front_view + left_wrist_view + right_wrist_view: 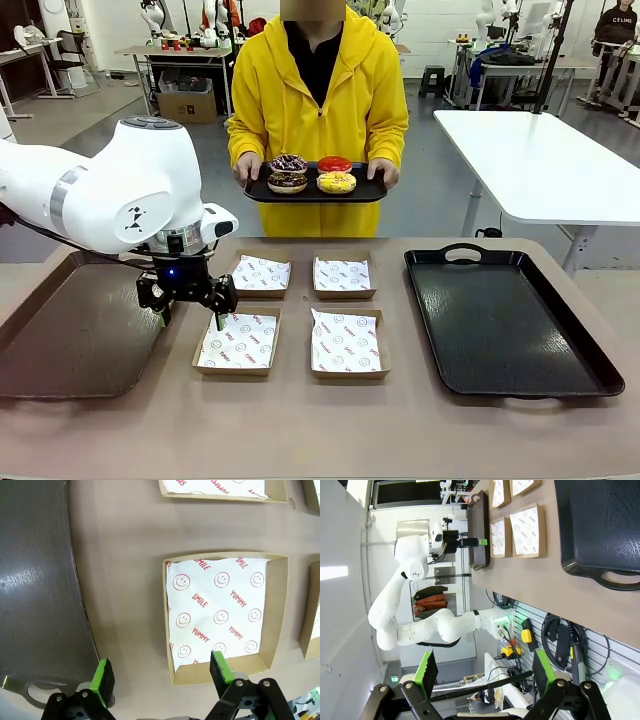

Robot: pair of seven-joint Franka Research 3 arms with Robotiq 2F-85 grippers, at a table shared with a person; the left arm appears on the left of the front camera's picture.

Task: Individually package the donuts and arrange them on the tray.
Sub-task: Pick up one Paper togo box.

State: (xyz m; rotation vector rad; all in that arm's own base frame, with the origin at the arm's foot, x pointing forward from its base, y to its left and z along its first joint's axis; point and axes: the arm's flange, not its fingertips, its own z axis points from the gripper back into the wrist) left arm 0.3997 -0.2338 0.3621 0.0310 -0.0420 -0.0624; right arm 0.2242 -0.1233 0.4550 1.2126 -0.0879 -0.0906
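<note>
A person across the table holds a small black serving tray (372,190) with the four donuts on it: dark with sprinkles (289,162), glossy red (334,164), plain chocolate-brown (287,182) and yellow with sprinkles (337,182). My left gripper (188,305) hangs open and empty just above the table, at the left edge of the near-left paper-lined box (238,342). From the left wrist, that box (225,615) lies just ahead of the open gripper (161,675). My right gripper (485,670) is open and empty, off the table's side.
Three more lined boxes (261,274) (343,277) (346,343) sit mid-table. A large black tray (505,320) lies empty on the right, and a dark grey tray (75,325) on the left, right beside my left gripper.
</note>
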